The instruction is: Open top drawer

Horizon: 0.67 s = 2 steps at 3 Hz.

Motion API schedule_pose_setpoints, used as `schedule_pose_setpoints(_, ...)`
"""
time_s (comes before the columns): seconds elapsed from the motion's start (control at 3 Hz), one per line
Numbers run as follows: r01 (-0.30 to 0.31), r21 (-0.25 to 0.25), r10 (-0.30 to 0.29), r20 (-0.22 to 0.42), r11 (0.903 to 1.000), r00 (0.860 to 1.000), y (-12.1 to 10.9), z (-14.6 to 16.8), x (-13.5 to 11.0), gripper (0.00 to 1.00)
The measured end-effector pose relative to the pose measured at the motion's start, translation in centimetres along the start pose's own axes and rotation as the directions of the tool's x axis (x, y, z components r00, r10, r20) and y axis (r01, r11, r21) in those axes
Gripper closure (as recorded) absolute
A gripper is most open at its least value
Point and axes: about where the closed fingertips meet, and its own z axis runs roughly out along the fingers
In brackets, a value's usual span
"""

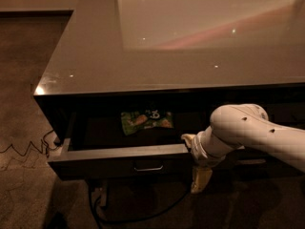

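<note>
The top drawer (119,162) has a dark front with a small metal loop handle (148,168) at its middle. It stands pulled out from under the glossy counter (143,66), and its dark inside shows. My gripper (194,159) is at the right end of the drawer front, at its upper edge, on the white arm (252,132) that reaches in from the right. Its pale yellow tip hangs down in front of the drawer front. The arm hides the drawer's right part.
A green snack bag (145,120) lies at the back of the open drawer. Another dark drawer front (252,162) sits to the right behind the arm. Black cables (28,147) run over the carpet at left and under the cabinet.
</note>
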Motion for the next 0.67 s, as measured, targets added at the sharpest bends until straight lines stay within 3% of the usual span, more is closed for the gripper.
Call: schedule_pose_setpoints(0.67,-0.014,0.0,0.014,-0.027,0.9999,1.0,0.9,-0.7,0.3,0.57)
